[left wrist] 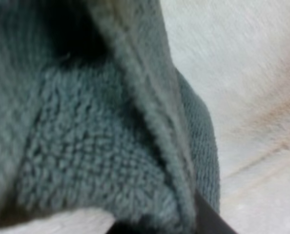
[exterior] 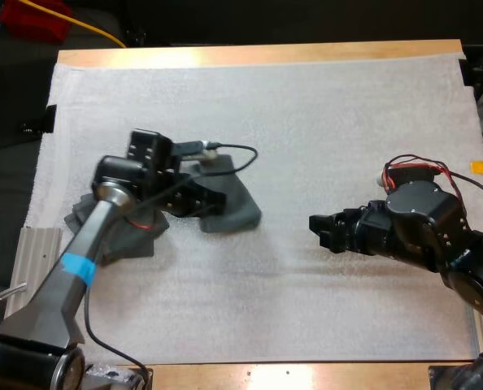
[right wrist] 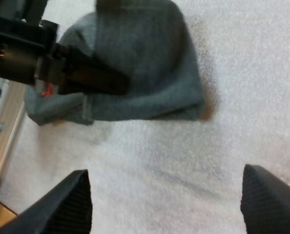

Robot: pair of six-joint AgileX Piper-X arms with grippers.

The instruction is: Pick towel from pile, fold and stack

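A pile of dark grey-green towels was seen lying on the white mat (exterior: 323,122), on the left half of the mat as viewed from the high camera. The mat was spread over the wooden surface (exterior: 266,54). The pile lay toward the mat's left edge, under the left arm, and a separate towel was held up nearer the middle of the mat.

The left pincer (exterior: 213,199) was holding this towel above the mat, pointing toward the middle of the mat. From the left wrist camera the looped pile of the cloth was seen very close, with one raised fold running across it and bare mat beyond its edge. This pincer was clamped on the cloth.

The right pincer (exterior: 316,230) was held over bare mat, well apart from the towel and turned toward it. In the right wrist view its two black fingers (right wrist: 72,204) were seen standing wide apart with only mat between them, and nothing was touched by them. Beyond them, the towel was seen held in the air by the left pincer.
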